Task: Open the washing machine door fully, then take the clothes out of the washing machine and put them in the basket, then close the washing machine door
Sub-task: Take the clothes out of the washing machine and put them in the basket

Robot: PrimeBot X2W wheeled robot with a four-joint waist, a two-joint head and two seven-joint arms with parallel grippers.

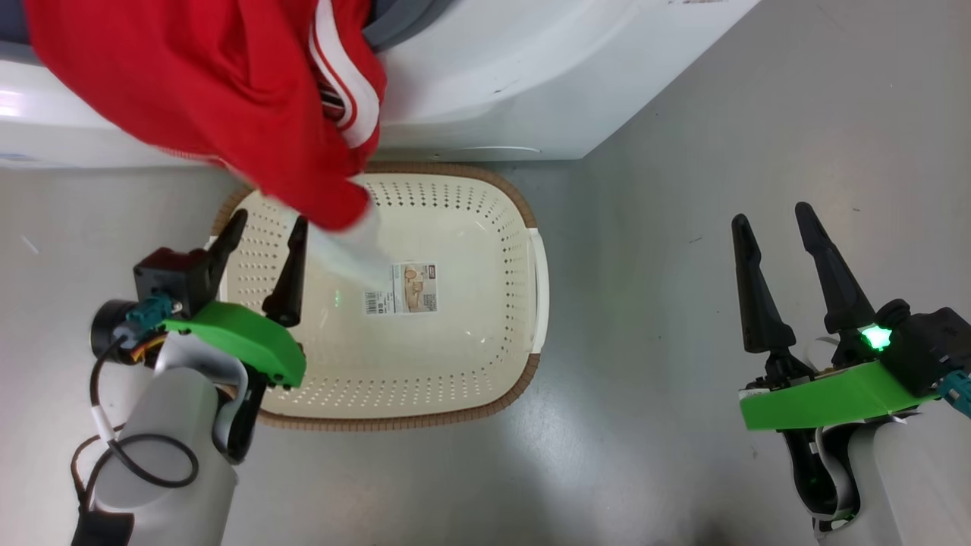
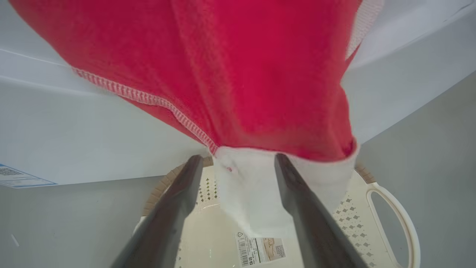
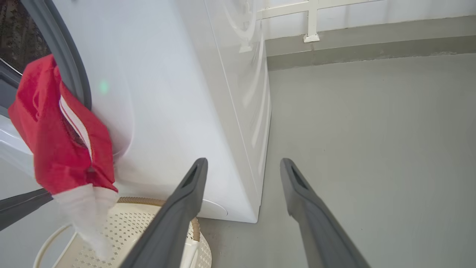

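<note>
Red clothes point(image 1: 220, 91) with white stripes hang out of the washing machine point(image 1: 531, 76) opening, over its grey gasket point(image 3: 68, 70). A blurred white cloth point(image 1: 345, 254) trails from their lower end down over the cream basket point(image 1: 523, 303) on the floor below. My left gripper point(image 1: 265, 243) is open over the basket's left side, just under the hanging clothes point(image 2: 238, 74), with the white cloth point(image 2: 253, 197) between its fingers and not pinched. My right gripper point(image 1: 774, 250) stands open over bare floor, well right of the basket. The door is out of view.
A sticker point(image 1: 402, 288) lies on the basket's bottom. Grey floor point(image 1: 683, 189) surrounds the basket; a wall base with a white rail point(image 3: 312, 22) runs behind the machine. A blue label point(image 2: 18, 176) sits low on the machine front.
</note>
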